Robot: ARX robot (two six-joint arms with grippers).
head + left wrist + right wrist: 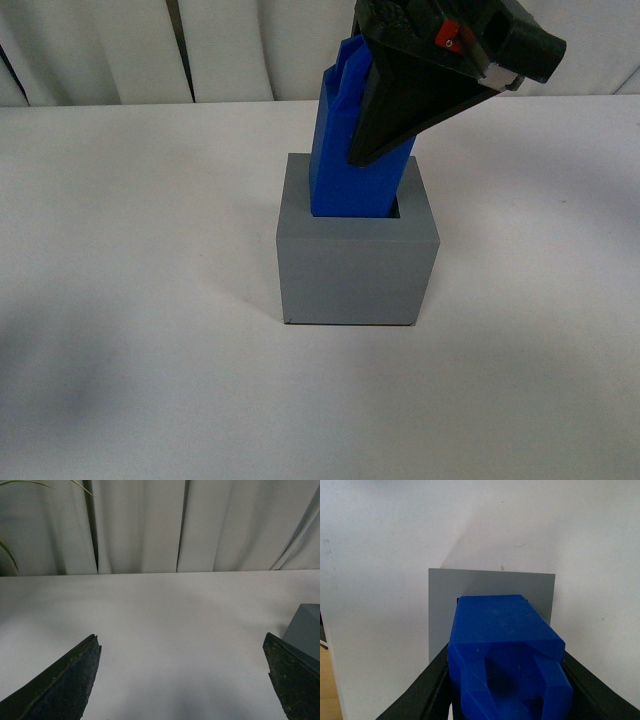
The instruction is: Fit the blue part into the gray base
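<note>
The gray base (355, 270) stands on the white counter (120, 300) near the middle of the front view; its square recess faces up. The blue part (345, 170) stands roughly upright with its lower end inside that recess, most of its length rising above the rim; a thin dark gap shows between it and the recess wall at the 3 o'clock side; how deep it sits cannot be told.

The right end effector (372, 150) reaches in from 1 o'clock and is clenched on the blue part's upper section; one black finger (400, 110) lies across the block's near-right face. In the right wrist view the two fingers flank the blue part (505, 645) on either side, with the base's top face (440, 610) beyond it.

The left end effector (181, 639) is released, its fingers spread wide with only bare counter between them; a corner of the gray base (305, 627) shows just past one finger. Pale curtains (140, 525) hang behind the counter at 12 o'clock.
</note>
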